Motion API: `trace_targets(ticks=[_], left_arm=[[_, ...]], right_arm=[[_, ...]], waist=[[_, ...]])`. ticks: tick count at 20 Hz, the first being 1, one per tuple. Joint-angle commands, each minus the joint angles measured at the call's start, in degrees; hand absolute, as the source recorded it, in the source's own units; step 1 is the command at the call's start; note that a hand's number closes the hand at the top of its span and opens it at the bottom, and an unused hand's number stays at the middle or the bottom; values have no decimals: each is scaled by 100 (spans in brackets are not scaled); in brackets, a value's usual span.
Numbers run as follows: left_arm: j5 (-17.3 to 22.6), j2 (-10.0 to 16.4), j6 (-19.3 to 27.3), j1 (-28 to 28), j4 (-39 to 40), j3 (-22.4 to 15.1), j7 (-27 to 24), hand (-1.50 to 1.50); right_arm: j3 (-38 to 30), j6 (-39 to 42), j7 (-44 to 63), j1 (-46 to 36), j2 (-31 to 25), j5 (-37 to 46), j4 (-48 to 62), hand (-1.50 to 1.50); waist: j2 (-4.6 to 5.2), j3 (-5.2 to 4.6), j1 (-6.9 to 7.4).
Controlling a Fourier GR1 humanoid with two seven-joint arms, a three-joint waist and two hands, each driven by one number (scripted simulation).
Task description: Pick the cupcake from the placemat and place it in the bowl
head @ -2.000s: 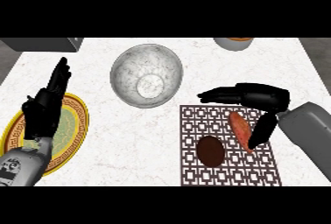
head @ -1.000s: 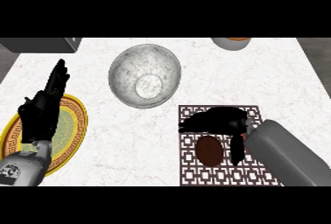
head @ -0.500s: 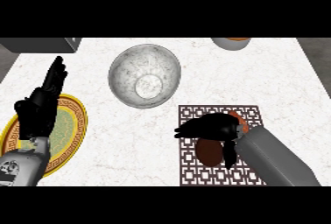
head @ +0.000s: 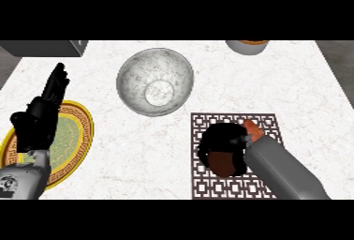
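**Q:** Head view, item one: right arm?

**A:** The right forearm (head: 283, 173), grey, enters from 5 o'clock and slants toward 10 o'clock. The right hand (head: 220, 138), black, is palm down over the placemat (head: 207, 188), with its fingers curled round the far side of the cupcake (head: 227, 165), gripping it.

**Q:** Item two: the cupcake's place?

**A:** It is brown and round, and shows at the hand's 6 o'clock edge, partly hidden by it. It sits within the placemat's outline, left of centre. Whether it rests on the lattice or hangs just above it cannot be told.

**Q:** Item three: anything else on the placemat?

**A:** One orange-red oblong item (head: 253, 131), at 2 o'clock of the cupcake, just beside the wrist.

**Q:** Item four: the bowl?

**A:** The bowl (head: 137, 70), grey and mottled, stands on the white counter (head: 138, 159) at 11 o'clock of the placemat, apart from it.

**Q:** Item five: left arm?

**A:** The left forearm (head: 24, 180) enters at 8 o'clock. The left hand (head: 40, 115) is open, its fingers straight and pointing to 12 o'clock, resting over a yellow-rimmed plate (head: 87, 129). It holds nothing.

**Q:** Item six: far edge?

**A:** A grey vessel (head: 247, 47) with an orange inside stands at 1 o'clock, and a dark grey block (head: 41, 48) at 11 o'clock.
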Motion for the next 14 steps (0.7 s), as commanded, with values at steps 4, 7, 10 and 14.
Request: trace_targets(ticks=[4, 7, 10, 14], left_arm=[[-337, -339, 77, -87, 9, -99, 108, 0], [-328, -317, -6, 146, -375, -48, 217, 0], [-164, -161, -120, -163, 68, 76, 171, 0], [-213, -278, -101, -117, -38, -92, 133, 0]], right_arm=[[-197, -327, -608, 168, 211, 317, 537, 150], [-360, 103, -711, 522, -323, 120, -595, 150], [-165, -196, 2326, 396, 1503, -150, -331, 150], [-451, -666, 3345, 258, 1535, -223, -339, 150]], waist=[[49, 31, -11], [26, 29, -46], [26, 17, 84], [-36, 16, 219]])
